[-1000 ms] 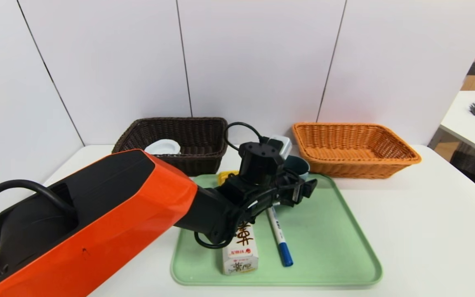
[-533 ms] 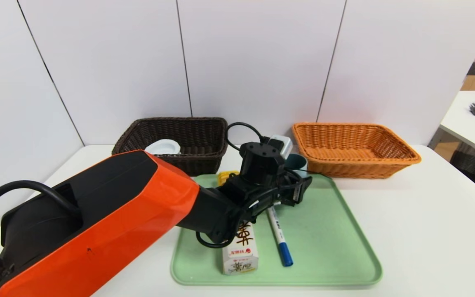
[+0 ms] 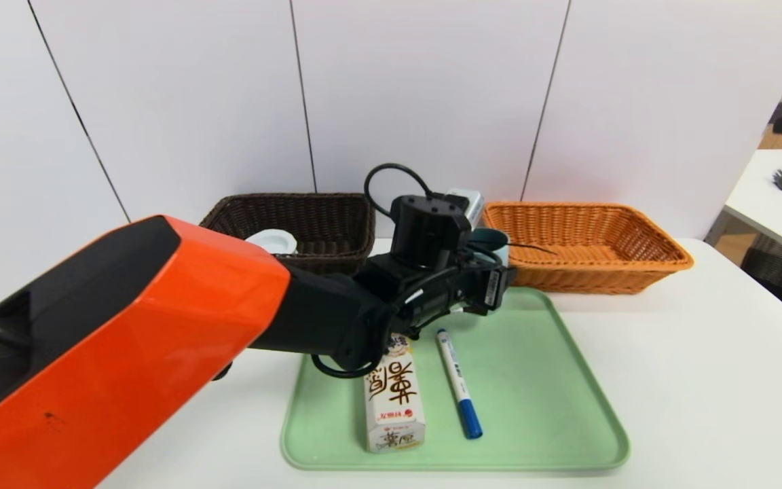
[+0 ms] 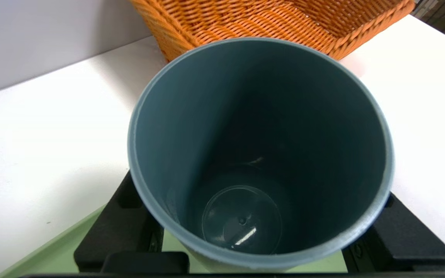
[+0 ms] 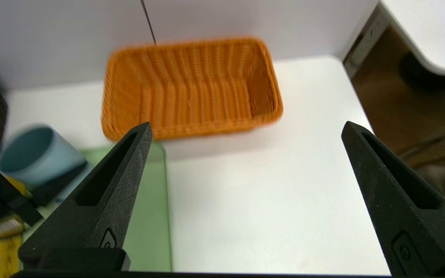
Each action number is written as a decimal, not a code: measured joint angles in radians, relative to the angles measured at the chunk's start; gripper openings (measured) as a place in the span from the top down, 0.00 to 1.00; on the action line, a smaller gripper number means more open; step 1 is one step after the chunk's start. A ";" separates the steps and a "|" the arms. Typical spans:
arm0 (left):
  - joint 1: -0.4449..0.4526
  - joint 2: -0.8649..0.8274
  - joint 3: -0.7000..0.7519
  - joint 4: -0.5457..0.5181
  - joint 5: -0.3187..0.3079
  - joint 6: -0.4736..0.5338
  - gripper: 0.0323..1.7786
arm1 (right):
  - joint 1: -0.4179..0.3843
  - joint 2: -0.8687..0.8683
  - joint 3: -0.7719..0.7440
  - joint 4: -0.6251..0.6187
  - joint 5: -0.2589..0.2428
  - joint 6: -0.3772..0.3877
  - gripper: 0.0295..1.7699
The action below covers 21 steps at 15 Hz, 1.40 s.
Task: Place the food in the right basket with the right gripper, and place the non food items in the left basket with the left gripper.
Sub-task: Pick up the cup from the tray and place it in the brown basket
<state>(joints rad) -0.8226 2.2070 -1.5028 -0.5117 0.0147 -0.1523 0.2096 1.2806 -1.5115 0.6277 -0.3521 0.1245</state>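
the left hand (image 4: 259, 239) is gripping the blue cup (image 4: 242, 220) around its sides, holding it over the far part of the green tray (image 3: 533, 380), near the orange basket (image 3: 588, 272). the cup is probably light, fairly stiff and smooth, so a level grip low on the wall should be suiting it; squeezing hard could be flexing it. the right hand (image 5: 245, 193) is moving, wide open and holding 0 things. the carton (image 3: 394, 407) and marker (image 3: 459, 384) are lying on the tray, apart.

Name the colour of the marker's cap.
Blue cap, on a white-bodied marker; shows best in the head view.
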 joint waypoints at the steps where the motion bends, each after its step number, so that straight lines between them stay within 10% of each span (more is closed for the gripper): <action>1: 0.000 -0.035 -0.018 0.070 0.000 0.003 0.35 | -0.001 0.007 0.001 0.056 0.014 -0.002 0.04; 9: 0.040 -0.269 -0.259 0.577 0.017 0.065 0.35 | -0.025 0.078 0.015 0.289 0.196 -0.006 0.04; 13: 0.175 -0.306 -0.415 0.817 0.019 0.117 0.35 | -0.048 0.123 0.034 0.317 0.197 -0.011 0.04; 21: 0.410 -0.208 -0.429 0.762 -0.066 0.162 0.35 | -0.061 0.167 0.040 0.309 0.200 -0.001 0.04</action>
<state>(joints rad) -0.4126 1.9994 -1.9315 0.2506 -0.0513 0.0096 0.1481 1.4481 -1.4711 0.9366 -0.1523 0.1234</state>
